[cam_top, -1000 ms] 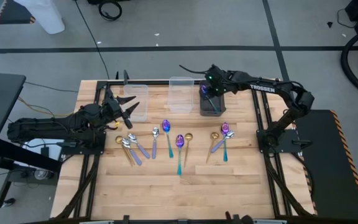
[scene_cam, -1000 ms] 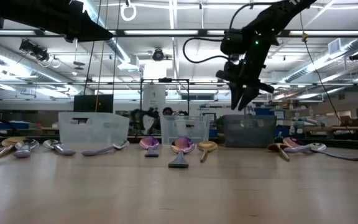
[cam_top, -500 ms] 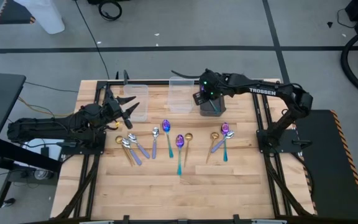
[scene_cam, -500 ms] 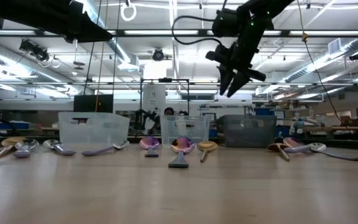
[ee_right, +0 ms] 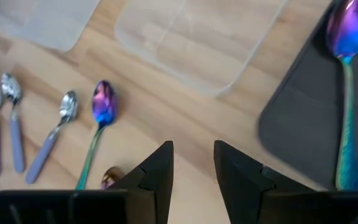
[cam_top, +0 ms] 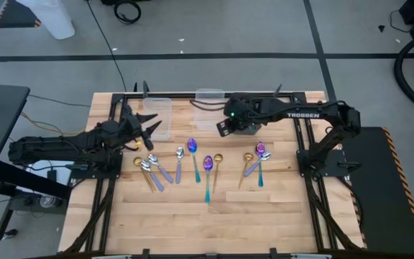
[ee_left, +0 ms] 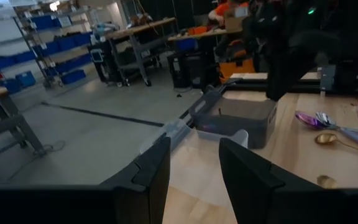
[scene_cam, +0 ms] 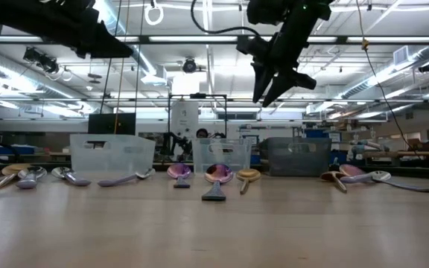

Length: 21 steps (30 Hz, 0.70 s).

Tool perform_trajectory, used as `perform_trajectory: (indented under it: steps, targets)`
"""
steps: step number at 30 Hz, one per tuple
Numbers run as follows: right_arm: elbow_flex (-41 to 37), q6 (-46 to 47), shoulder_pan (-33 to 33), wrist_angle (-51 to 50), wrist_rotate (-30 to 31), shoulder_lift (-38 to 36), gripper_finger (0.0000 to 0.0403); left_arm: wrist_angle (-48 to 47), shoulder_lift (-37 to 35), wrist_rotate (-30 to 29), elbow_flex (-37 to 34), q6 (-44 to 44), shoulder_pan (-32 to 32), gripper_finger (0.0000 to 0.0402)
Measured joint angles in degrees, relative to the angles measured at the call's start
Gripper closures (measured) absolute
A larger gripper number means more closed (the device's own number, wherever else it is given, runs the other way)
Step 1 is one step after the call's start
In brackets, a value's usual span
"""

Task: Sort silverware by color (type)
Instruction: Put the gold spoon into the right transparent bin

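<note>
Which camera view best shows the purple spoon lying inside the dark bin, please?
The right wrist view: the purple spoon lies in full length inside the dark bin, beyond the open right end effector. In the high view the right arm covers that bin; the low and left wrist views show only its walls.

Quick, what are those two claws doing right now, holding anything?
Left gripper: open, holding nothing.
Right gripper: open, holding nothing, above the table.

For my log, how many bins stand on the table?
3, along the table's far edge: the left clear bin, the middle clear bin and the dark bin on the right. No others show.
</note>
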Motion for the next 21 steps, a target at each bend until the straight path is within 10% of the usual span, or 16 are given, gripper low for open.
perform_trajectory:
  steps: [21]
  targets:
    - [0.0,10.1,8.6,-10.8,0.9,0.0,0.0276,-12.4,0.0,8.6,0.0,-15.0,0.0,0.0255]
